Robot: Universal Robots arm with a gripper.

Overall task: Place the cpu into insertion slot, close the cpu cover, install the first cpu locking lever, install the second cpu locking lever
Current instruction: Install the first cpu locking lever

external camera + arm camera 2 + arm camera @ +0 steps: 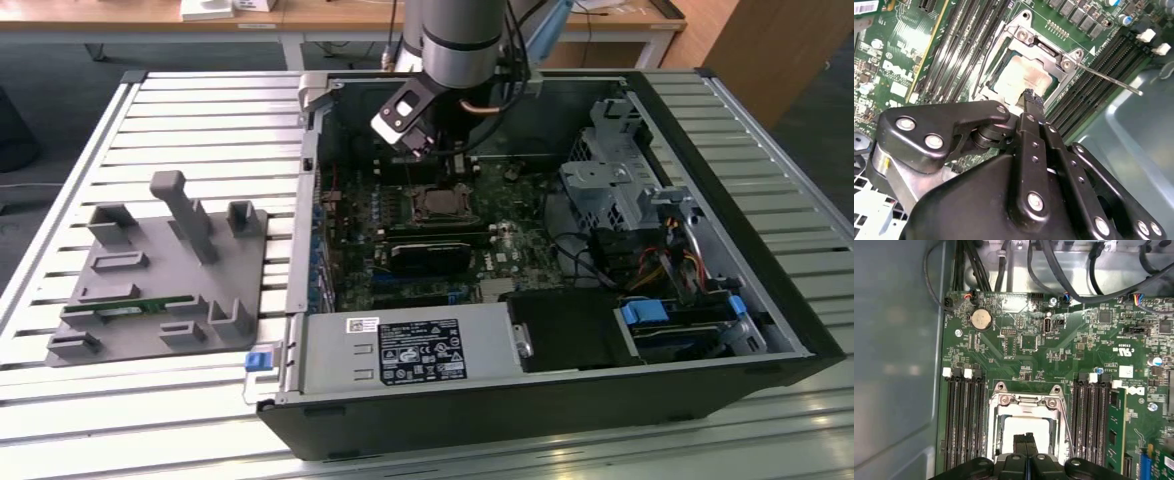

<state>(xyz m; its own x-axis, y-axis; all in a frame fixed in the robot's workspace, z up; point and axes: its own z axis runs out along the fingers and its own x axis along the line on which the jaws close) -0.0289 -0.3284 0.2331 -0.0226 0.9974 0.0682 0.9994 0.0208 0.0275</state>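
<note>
The cpu lies pale and flat in the insertion slot on the green board. The silver cpu cover rests down around it, and the chip shows through its window. My gripper hangs just above the chip's edge, fingers pressed together with nothing between them. One thin locking lever sticks out free beside the socket. Another wire lever runs along the opposite side.
Black memory slots flank the socket, with a green module in one. A long black card, silver power supply and drive cage fill the case. A grey fixture sits on the exterior view's left.
</note>
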